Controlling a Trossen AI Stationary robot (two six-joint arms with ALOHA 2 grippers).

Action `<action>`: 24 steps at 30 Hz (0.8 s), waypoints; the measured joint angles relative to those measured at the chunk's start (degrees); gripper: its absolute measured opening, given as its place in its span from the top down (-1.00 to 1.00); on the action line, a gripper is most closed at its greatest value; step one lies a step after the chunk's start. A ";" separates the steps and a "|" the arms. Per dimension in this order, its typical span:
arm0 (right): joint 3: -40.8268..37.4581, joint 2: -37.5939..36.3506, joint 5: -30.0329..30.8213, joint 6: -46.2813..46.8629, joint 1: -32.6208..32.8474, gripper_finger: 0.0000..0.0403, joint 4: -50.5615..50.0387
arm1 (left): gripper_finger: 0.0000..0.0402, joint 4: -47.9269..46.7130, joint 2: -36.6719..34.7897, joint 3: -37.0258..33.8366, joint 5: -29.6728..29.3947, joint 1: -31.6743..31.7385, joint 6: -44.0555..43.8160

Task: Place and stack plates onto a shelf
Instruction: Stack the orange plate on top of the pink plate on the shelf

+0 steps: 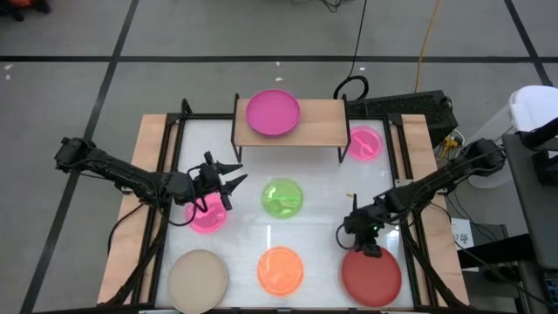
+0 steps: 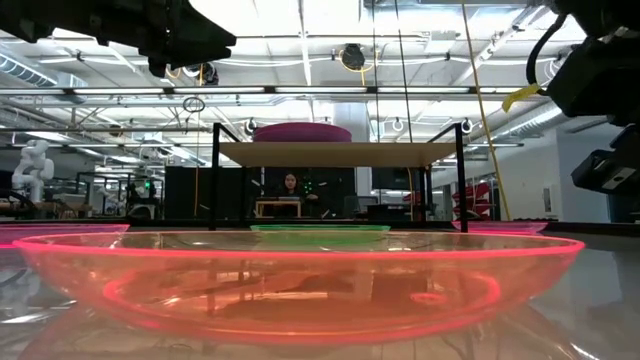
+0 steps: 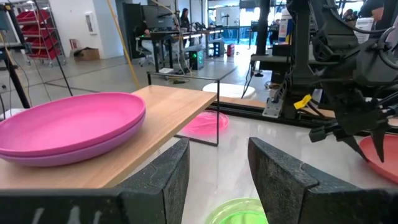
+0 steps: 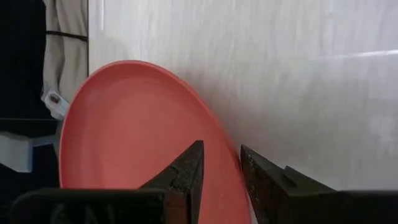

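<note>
The right gripper hangs over the red plate at the near right corner of the table, its fingers parted a little with the plate's rim lying between them, not yet clenched, which looks like a setup for an edge grab. The left gripper hovers released and empty over the left of the table, above the small pink plate, pointing toward the shelf. There the magenta plate already sits on the left half, leaving the right half free. Only the left wrist view reveals a purple plate stacked beneath the magenta one. Beige plate, orange plate and green plate wait on the table; another pink plate lies by the shelf's right end.
</note>
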 joint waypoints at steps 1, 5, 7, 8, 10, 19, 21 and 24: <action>0.01 0.01 0.41 0.00 0.21 0.56 0.01 | 0.15 0.01 0.00 0.00 0.00 -0.01 -0.12; -0.02 0.01 0.63 0.49 0.32 0.63 0.00 | 0.15 0.00 0.01 0.00 0.00 -0.01 -0.16; -0.01 0.01 0.66 0.66 0.32 0.70 -0.02 | 0.15 -0.01 0.02 0.00 0.00 0.00 -0.16; -0.01 0.01 0.63 0.66 0.32 0.75 -0.02 | 0.15 -0.01 0.01 0.00 0.00 0.00 -0.17; 0.00 0.01 0.34 0.65 0.32 0.85 -0.02 | 0.15 -0.01 0.00 0.00 0.00 -0.01 -0.19; 0.01 0.01 -0.45 -0.95 -0.04 1.00 0.02 | 0.15 -0.02 0.01 0.00 0.00 0.01 -0.23; 0.01 0.01 0.95 -1.66 -0.39 1.00 0.21 | 0.15 -0.01 0.02 0.00 0.00 -0.01 -0.23; 0.02 0.01 2.78 -3.18 -1.27 1.00 1.53 | 0.15 -0.03 0.00 0.00 0.00 0.01 -0.27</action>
